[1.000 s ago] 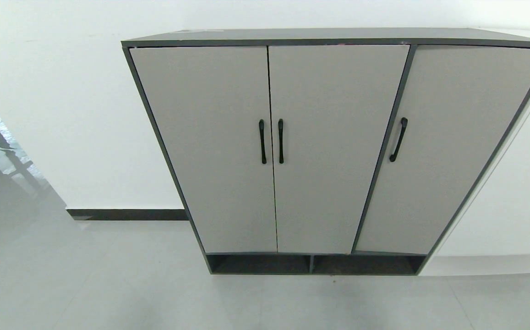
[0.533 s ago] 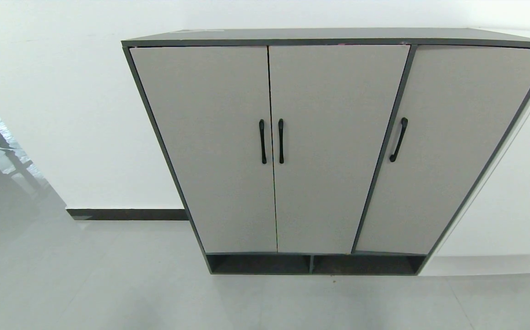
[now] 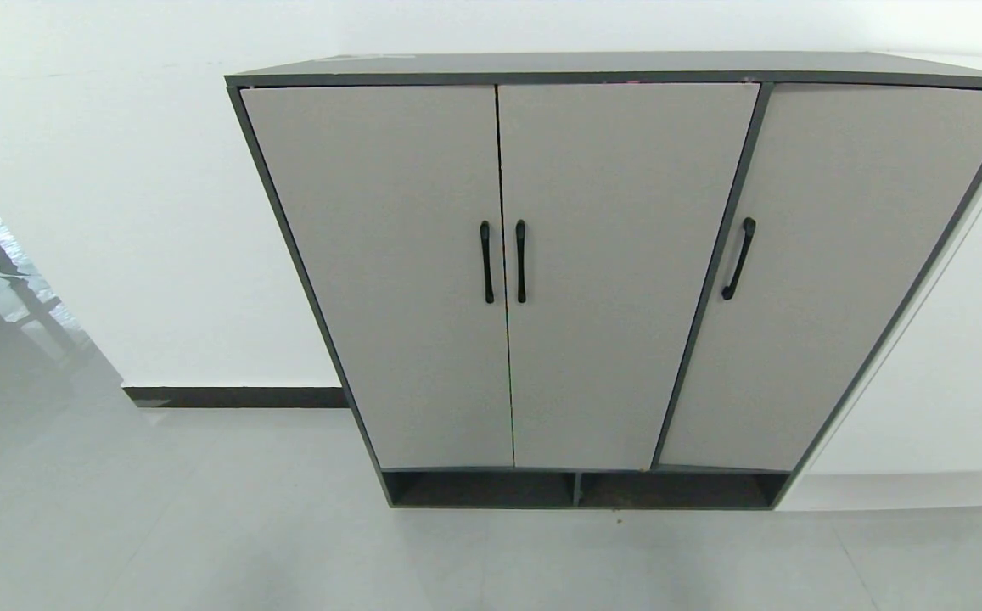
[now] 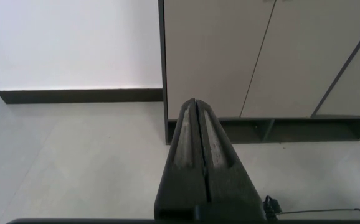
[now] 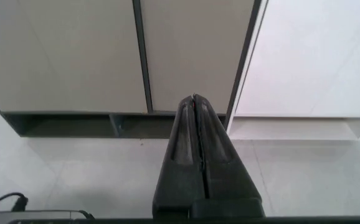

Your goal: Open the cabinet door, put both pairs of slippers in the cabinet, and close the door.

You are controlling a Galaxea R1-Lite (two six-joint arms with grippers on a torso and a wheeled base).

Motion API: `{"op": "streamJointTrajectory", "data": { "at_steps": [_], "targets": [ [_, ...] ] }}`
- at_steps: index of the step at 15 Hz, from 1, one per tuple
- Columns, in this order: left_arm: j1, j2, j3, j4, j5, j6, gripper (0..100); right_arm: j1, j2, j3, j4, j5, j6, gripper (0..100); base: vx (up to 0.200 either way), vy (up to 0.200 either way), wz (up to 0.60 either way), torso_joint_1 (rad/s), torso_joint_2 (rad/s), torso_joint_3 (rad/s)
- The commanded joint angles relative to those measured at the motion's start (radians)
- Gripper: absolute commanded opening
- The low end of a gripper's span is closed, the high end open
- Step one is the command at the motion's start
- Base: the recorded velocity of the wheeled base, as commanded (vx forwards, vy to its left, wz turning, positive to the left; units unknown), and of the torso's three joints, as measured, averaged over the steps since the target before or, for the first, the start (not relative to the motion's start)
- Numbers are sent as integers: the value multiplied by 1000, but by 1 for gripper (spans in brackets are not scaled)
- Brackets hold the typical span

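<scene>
A cabinet [image 3: 626, 68] with a dark frame and three light grey doors stands against the white wall, all doors closed. The left door [image 3: 389, 271] and middle door [image 3: 618, 271] carry black handles [image 3: 486, 261] [image 3: 520, 260] side by side; the right door [image 3: 830, 280] has its own handle [image 3: 738, 258]. Two low open compartments [image 3: 482, 489] run under the doors. My left gripper [image 4: 196, 109] is shut, held level well above the floor, pointing toward the cabinet's left lower corner [image 4: 166, 127]. My right gripper [image 5: 195, 102] is shut too, facing the cabinet's right lower part [image 5: 167, 123].
Grey tiled floor [image 3: 202, 526] stretches in front of the cabinet and to its left. A white low unit [image 3: 949, 399] adjoins the cabinet on the right. A dark skirting strip [image 3: 236, 396] runs along the wall at the left.
</scene>
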Motion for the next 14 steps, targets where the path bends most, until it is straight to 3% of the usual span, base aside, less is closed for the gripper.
{"op": "streamJointTrajectory", "data": {
  "at_steps": [1, 14],
  "targets": [
    [0, 0, 0, 0, 0, -1, 0, -3, 2, 0, 1, -30, 45, 0, 0, 0, 0, 0, 0, 0],
    [0, 0, 0, 0, -1, 0, 0, 3, -2, 0, 2, -33, 30, 0, 0, 0, 0, 0, 0, 0]
  ]
}}
